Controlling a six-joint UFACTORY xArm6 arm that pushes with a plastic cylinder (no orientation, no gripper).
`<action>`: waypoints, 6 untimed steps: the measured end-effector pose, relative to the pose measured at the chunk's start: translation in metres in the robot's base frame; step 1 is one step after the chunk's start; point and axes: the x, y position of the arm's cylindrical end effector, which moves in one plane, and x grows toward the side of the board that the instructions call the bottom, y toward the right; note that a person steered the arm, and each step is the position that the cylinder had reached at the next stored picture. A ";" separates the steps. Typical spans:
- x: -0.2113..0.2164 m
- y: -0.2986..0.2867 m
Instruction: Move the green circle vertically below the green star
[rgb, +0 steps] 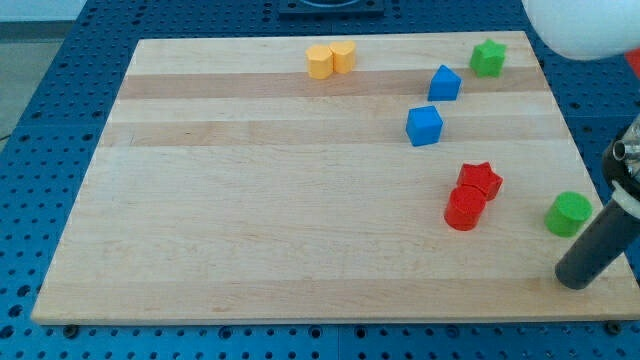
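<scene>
Our tip near the green circle at the board's right edge

We see my tip (575, 283) just below and right of the green circle (568, 214), not touching. The green star (488, 57) sits near the top right corner, well apart. The rod has no fingers to report.

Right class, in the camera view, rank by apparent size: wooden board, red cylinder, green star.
1. Wooden board, by far largest.
2. Red cylinder.
3. Green star, though it lies farther up the view, so distance may shrink it.

Rod (605, 240) upper part cut by right edge.
</scene>
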 end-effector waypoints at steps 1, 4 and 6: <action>-0.017 0.007; -0.101 0.043; -0.116 0.014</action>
